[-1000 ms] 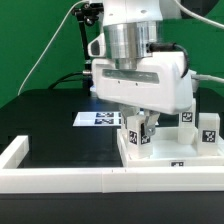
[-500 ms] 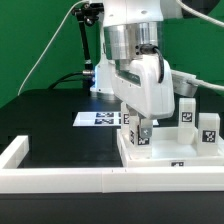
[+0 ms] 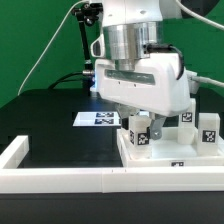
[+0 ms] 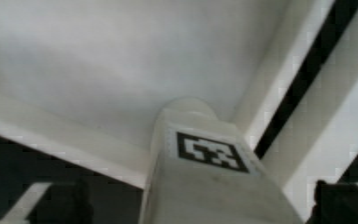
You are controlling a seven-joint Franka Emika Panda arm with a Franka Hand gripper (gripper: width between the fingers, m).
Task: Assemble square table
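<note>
While end effector (image 3: pixel 141 124) hovers w/ fingers apart, leg (image 3: pixel 140 134) stands upright on square slab, probably untouched.

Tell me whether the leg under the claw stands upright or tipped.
Upright: the leg stands straight on the square slab, tag facing out, below the claw.
</note>
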